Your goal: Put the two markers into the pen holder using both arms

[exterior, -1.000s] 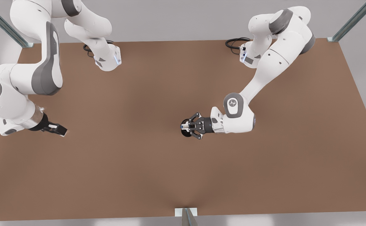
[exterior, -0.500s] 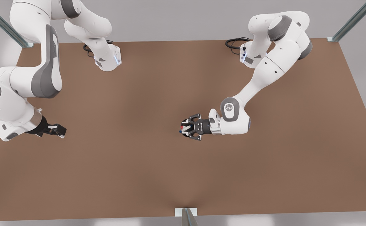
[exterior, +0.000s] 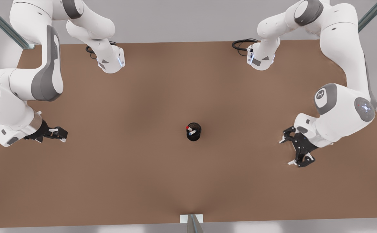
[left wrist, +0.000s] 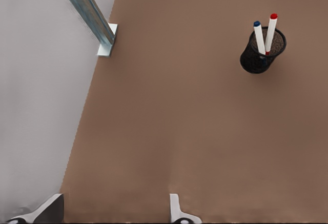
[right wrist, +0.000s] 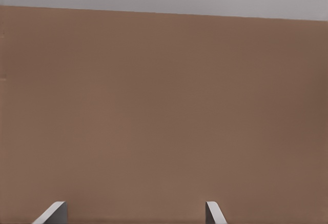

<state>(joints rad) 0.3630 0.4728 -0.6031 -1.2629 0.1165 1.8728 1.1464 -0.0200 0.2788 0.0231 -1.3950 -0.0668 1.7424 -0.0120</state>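
1. Withdrawn from the pen holder (exterior: 194, 136) (left wrist: 256, 60), where it was a second ago, the left gripper (exterior: 287, 152) (left wrist: 115, 214) is now seen near the tabletop's (exterior: 143, 178) edge on the front view's right, well apart from the cup. Its fingers are spread wide and nothing is held.
2. A metal post (exterior: 191, 221) (left wrist: 87, 11) is fixed at the middle of the tabletop's near edge.
3. The right gripper (exterior: 64, 134) (right wrist: 133, 212) is held over the tabletop on the front view's left, waiting, with its fingers parted and nothing between them.
4. The pen holder is stood upright near the middle of the tabletop, between the two grippers.
5. Both markers are lodged in it, leaning side by side. The red marker (exterior: 188, 128) (left wrist: 270, 32) and the blue marker (exterior: 192, 132) (left wrist: 260, 38) stick out well above the rim.
6. The two arm bases are mounted at the far edge.
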